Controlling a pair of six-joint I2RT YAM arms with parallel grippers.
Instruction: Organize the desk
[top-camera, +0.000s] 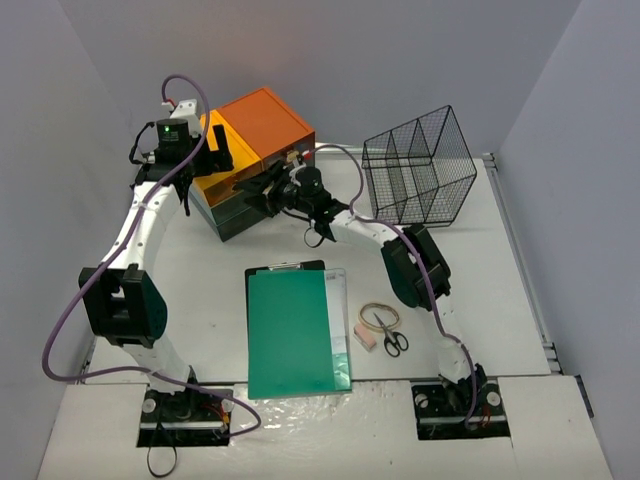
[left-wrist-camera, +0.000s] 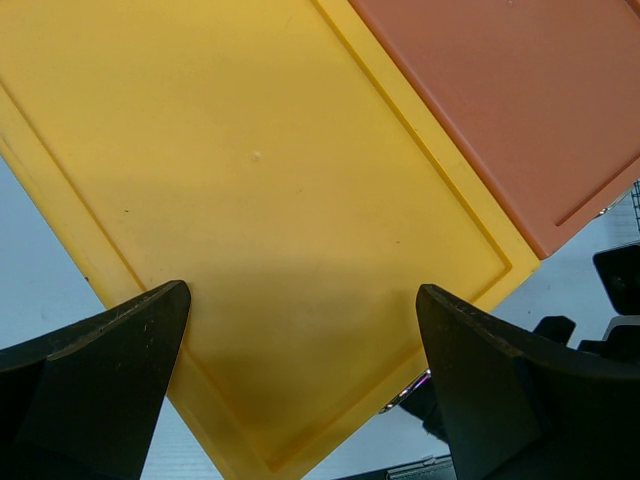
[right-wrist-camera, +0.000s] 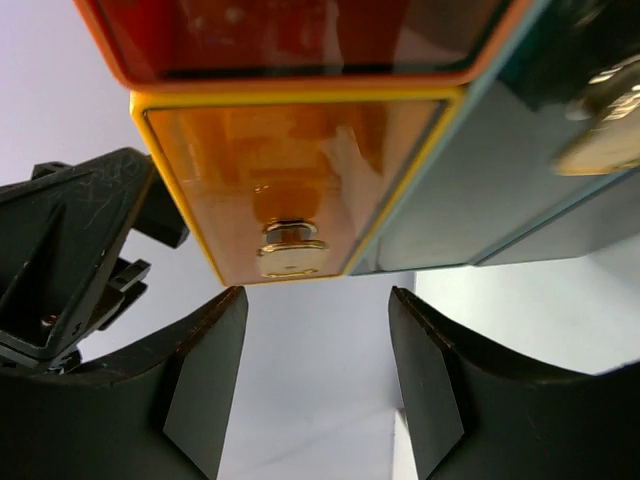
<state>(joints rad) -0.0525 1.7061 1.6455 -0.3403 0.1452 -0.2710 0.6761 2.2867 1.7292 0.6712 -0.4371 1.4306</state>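
The white desk (top-camera: 200, 270) carries a clipboard with green paper (top-camera: 292, 330) at the front centre, with scissors (top-camera: 390, 335), a roll of tape and a pink eraser (top-camera: 365, 338) to its right. My left gripper (top-camera: 218, 150) is open and empty above the yellow top (left-wrist-camera: 260, 180) of the drawer unit (top-camera: 262, 125). In its wrist view the left gripper (left-wrist-camera: 302, 292) frames that top's near corner. My right gripper (top-camera: 262, 192) is open and empty in front of the unit. In its wrist view the right gripper (right-wrist-camera: 315, 300) sits just short of the yellow drawer's brass knob (right-wrist-camera: 290, 250).
A black wire basket (top-camera: 420, 165) stands at the back right. The orange top (left-wrist-camera: 520, 100) adjoins the yellow one. Teal drawer fronts (right-wrist-camera: 480, 180) lie beside the yellow drawer. A metal rail (top-camera: 525, 270) runs along the desk's right edge.
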